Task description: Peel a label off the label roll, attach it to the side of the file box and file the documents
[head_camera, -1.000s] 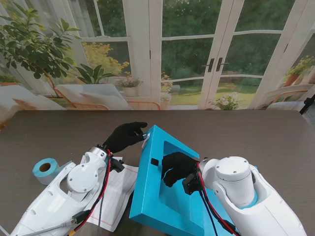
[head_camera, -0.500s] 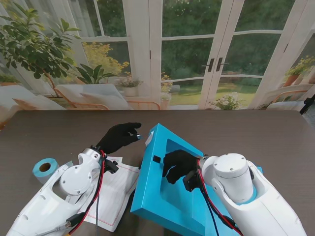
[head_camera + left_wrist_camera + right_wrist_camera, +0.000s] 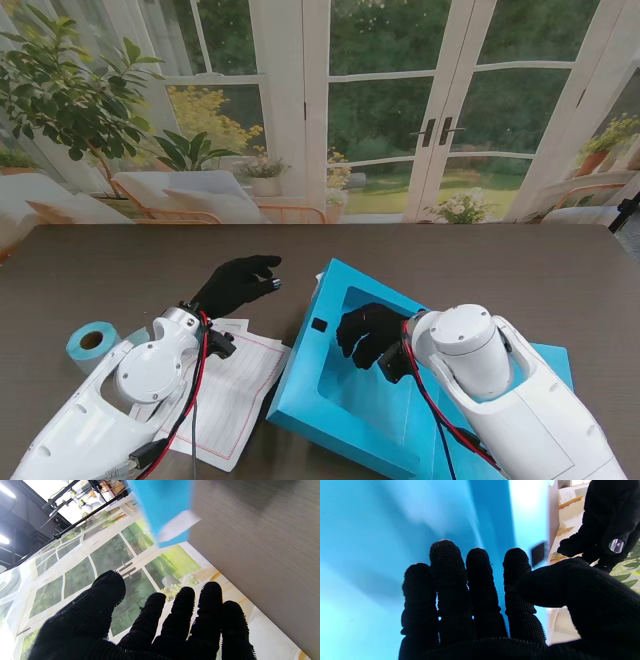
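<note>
While the right hand [image 3: 368, 335] grips the tilted blue file box [image 3: 345, 400] wall, left hand [image 3: 235, 283] hovers apart, fingers spread, empty, beside its white label [image 3: 178, 527]

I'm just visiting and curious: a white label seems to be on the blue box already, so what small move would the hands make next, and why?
Probably the left hand, open and clear of the file box, just keeps hovering beside it. The label already sits on the box's side, and the right hand rests in its opening, steadying it for filing.
</note>
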Motion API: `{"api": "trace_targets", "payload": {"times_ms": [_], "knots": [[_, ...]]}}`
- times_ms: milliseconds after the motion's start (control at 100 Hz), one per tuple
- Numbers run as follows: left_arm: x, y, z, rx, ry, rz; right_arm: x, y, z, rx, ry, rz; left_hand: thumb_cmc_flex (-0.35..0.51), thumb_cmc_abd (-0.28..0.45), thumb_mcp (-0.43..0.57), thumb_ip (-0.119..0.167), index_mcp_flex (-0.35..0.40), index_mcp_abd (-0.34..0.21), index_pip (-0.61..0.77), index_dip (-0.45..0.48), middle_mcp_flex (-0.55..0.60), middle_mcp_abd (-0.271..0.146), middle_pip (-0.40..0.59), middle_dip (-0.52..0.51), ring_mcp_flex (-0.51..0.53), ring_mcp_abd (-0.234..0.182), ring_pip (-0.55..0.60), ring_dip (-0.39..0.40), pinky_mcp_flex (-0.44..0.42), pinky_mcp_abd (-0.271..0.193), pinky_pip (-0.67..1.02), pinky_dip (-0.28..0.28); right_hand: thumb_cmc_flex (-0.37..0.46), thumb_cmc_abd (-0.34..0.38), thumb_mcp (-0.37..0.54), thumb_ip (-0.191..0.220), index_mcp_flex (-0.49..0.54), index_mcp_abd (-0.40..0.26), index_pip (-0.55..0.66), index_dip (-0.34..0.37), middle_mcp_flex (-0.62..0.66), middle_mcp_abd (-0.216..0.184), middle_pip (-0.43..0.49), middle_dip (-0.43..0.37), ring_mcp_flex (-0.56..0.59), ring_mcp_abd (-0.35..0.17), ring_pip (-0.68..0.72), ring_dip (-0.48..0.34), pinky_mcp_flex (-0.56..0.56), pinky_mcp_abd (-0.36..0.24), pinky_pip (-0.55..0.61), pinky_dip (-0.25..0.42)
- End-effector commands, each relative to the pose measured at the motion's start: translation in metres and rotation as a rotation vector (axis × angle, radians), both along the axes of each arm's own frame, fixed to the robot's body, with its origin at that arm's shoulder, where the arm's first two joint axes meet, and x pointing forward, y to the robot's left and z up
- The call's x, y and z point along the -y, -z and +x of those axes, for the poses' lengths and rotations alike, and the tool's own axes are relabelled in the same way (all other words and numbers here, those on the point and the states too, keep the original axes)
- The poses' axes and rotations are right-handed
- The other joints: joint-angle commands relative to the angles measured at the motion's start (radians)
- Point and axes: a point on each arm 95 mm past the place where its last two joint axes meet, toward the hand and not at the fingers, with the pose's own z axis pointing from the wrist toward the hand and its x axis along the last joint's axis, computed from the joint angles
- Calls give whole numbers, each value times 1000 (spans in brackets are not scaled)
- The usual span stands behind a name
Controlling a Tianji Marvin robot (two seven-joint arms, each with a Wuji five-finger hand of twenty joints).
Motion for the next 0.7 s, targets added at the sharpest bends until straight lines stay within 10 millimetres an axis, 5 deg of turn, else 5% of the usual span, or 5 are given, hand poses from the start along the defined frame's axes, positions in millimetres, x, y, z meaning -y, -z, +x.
{"api": "trace_targets", "payload": {"times_ms": [0,500,690], "knots": [[2,1,-3,-14,13,6,2,-1,4,5,-23,-12,-30,39,-16,21,6,-4,-17,1,16,-7,-16,-7,-24,44,-6,-6,-32,-27,-24,-14,8,-29,23,23,27,-43,25,27,26,-28,-8,16,53,-22,8,2,-90,-45,2,-12],[3,1,-8,-27,11,12,11,12,11,33,-52,-140,-26,42,-20,23,16,0,-15,3,21,-5,-19,-4,-19,49,-11,-8,-31,-27,-28,-14,1,-22,19,15,26,-50,27,26,27,-30,-11,17,58,-26,-2,-3,-82,-40,1,-17],[3,3,-9,-30,11,15,12,19,16,98,-69,-252,-27,43,-21,23,20,2,-14,4,23,-4,-18,-3,-16,48,-10,-7,-31,-27,-28,-13,-44,18,0,-40,-35,-58,-64,-26,5,-26,-34,3,36,-11,-12,-3,-100,-16,-5,-19]]}}
